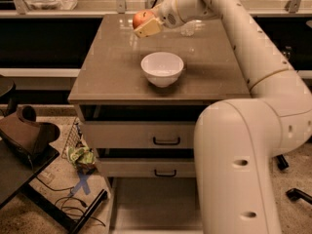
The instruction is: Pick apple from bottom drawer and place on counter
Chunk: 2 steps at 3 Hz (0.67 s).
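Note:
My gripper (145, 23) is shut on the apple (141, 18), a small red apple with a yellowish patch. It holds the apple just above the far left part of the counter (112, 67), the glossy taupe-brown top of the cabinet, behind and left of the white bowl (162, 68). The bottom drawer (151, 204) is pulled out at the foot of the cabinet and its flat floor shows nothing on it. My white arm reaches in from the right and covers the right side of the cabinet.
Two drawers with black handles (166, 141) sit closed above the open one. A pale shelf with metal posts (97, 4) runs behind the counter. A black stand with a brown object (24, 130) and cables lie on the floor at left.

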### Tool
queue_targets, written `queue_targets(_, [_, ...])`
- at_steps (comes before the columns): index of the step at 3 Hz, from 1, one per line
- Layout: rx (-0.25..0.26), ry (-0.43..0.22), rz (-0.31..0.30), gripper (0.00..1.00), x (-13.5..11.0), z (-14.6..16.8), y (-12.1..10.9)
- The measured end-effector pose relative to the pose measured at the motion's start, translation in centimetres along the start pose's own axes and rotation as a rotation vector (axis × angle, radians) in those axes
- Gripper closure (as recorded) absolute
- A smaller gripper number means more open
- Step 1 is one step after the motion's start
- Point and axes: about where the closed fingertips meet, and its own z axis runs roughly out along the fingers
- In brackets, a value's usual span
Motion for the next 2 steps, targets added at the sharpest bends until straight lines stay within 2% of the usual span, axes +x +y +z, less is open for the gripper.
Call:
queue_targets(1, [0.003, -0.056, 0.017, 1.00, 0.4, 1.9, -1.5])
queue_targets(2, [-0.011, -0.079, 0.031, 1.00, 0.9, 3.9, -1.8])
